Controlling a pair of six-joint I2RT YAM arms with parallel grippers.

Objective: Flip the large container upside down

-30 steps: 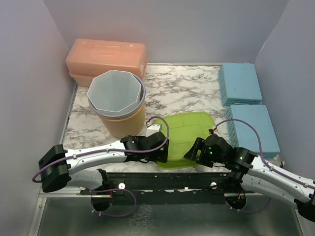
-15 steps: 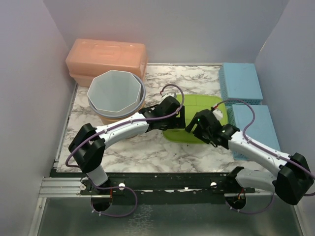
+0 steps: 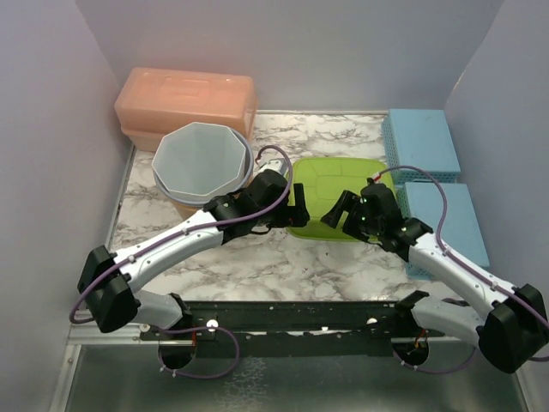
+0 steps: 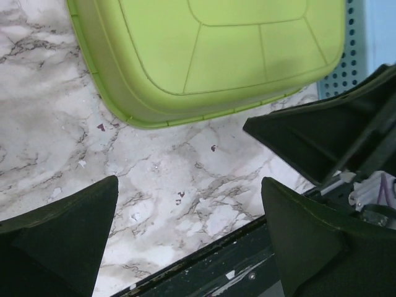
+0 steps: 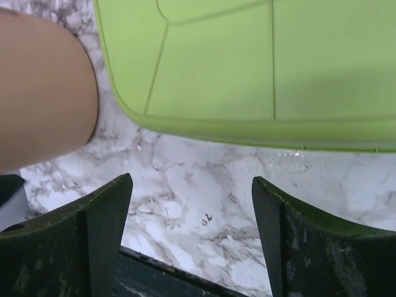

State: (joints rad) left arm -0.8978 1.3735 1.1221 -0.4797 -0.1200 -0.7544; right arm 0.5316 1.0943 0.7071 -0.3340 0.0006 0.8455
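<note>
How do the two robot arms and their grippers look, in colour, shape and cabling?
The left arm and right arm have white tubular links joined by black housings. A thin purple cable runs along each, looping free near the wrist. The left gripper and right gripper are black, with two broad wedge-shaped fingers each.

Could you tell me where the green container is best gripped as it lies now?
I would pinch the flared rim along its near edge, coming low from the front. The green container lies base up, and its broad flat base offers nothing to close on.
</note>
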